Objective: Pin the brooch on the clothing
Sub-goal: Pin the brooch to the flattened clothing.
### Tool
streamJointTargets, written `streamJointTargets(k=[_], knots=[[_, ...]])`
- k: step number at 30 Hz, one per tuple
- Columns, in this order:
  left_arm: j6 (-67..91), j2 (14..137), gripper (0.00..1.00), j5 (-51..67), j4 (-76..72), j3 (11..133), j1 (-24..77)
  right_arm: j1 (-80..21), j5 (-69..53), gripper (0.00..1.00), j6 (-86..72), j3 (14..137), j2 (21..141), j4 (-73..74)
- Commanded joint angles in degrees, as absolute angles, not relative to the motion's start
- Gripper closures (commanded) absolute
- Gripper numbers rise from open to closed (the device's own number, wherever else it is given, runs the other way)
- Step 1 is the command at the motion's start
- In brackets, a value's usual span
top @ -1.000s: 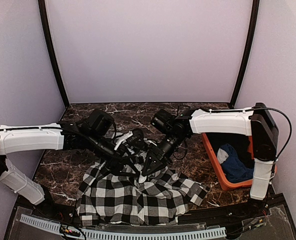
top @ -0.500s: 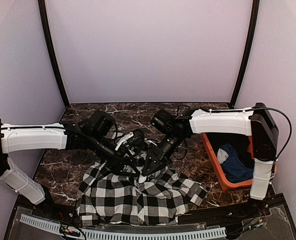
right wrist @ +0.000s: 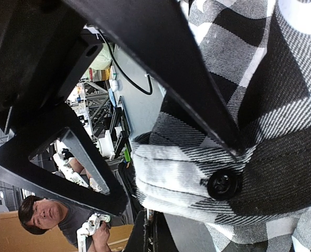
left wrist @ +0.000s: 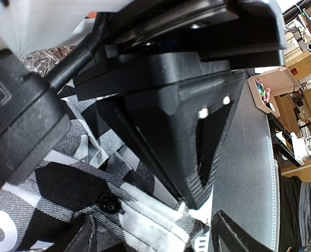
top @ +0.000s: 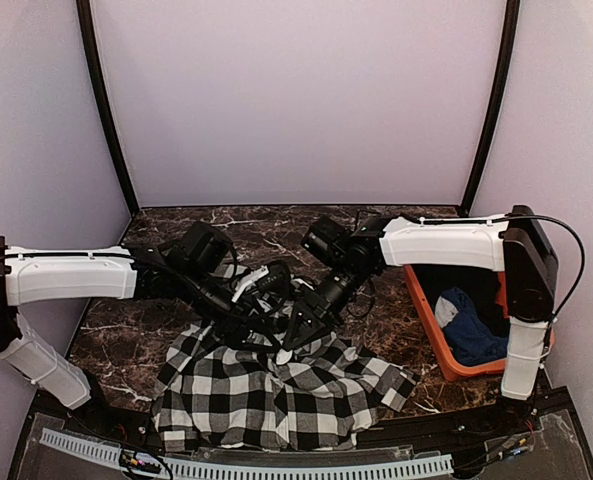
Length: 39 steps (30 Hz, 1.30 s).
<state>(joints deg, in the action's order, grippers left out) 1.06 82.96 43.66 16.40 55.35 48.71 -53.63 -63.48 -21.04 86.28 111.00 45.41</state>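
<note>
The checked shirt (top: 266,385) lies crumpled on the near part of the marble surface (top: 126,340), between the two arms. At its far edge the right pincer (top: 289,338) is closed tight, its tip on a fold beside a black button (right wrist: 223,184). Just beyond, the left pincer (left wrist: 155,236) stands wide over the same fold.

The left arm has hardly moved over the middle of the tabletop, so the left end effector (top: 266,305) still sits close to the right end effector (top: 292,337). Its jaws have narrowed slightly (they are still apart).
</note>
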Motion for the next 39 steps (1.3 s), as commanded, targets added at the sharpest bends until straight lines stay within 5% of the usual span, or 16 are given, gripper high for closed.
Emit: streamJointTargets(k=[1,16,25,39], knots=[[0.5,83.7,0.27,44.0,17.6,55.0,48.8,-54.1,-65.3,1.00,-20.4,87.7,110.4,44.7],[0.4,83.7,0.32,43.5,17.8,55.1,49.0,-54.1,-65.9,1.00,-20.4,87.7,110.0,44.5],[-0.4,81.0,0.22,41.7,18.5,54.7,48.5,-54.1,-65.7,1.00,-20.2,87.3,110.0,44.5],[-1.1,82.5,0.29,43.7,18.8,54.7,48.1,-54.1,-65.6,1.00,-20.2,87.4,109.7,44.6]])
